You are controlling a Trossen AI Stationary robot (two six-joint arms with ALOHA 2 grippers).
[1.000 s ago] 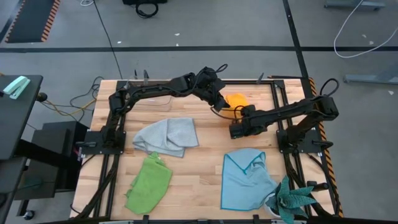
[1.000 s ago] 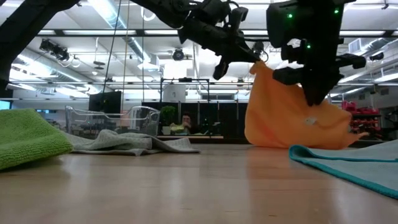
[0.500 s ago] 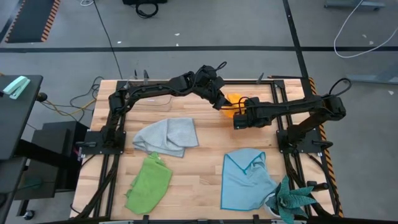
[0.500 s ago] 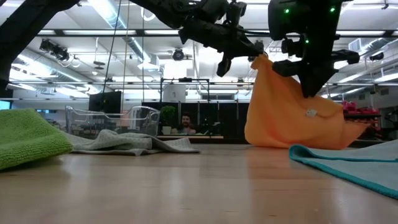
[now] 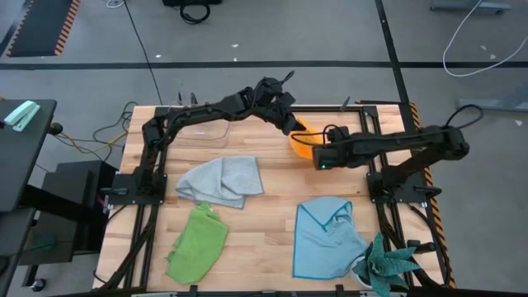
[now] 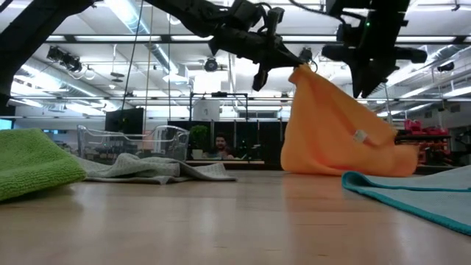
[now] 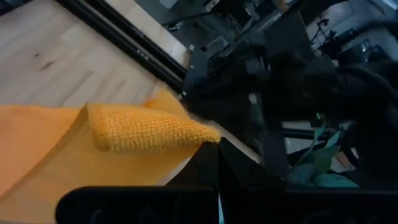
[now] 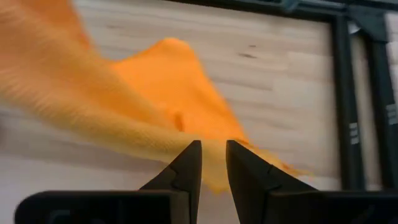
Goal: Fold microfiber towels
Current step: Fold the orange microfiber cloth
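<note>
Your table (image 5: 264, 239) is the landmark here: a wooden top with a black frame (image 5: 367, 136) along its edges. Both dark arms reach over its far half. The left arm (image 5: 206, 115) stretches from the table's left side toward the far middle; the right arm (image 5: 396, 147) comes in from the right side toward the same spot.

The blue towel (image 5: 326, 239) lies crumpled on the table's near right, with the teal plant (image 5: 388, 264) just beside it at the near right corner. The grey towel (image 5: 223, 181) lies rumpled left of the table's middle, and the green towel (image 5: 198, 243) is bunched near the near left edge, close to the grey one. A clear box (image 6: 132, 140) stands at the far left of the table.

The orange towel (image 6: 338, 132) is at the table's far middle, lifted into a peak with its lower edge resting on the wood. Your left gripper (image 6: 294, 62) is clamped on that peak; its wrist view shows a fold of orange cloth pinched at the fingertips. Your right gripper (image 8: 211, 162) hangs above the same towel, just right of the peak. Its fingers (image 8: 245, 171) stand slightly parted with orange cloth behind them, and you cannot tell from these views whether any cloth is caught between them.
</note>
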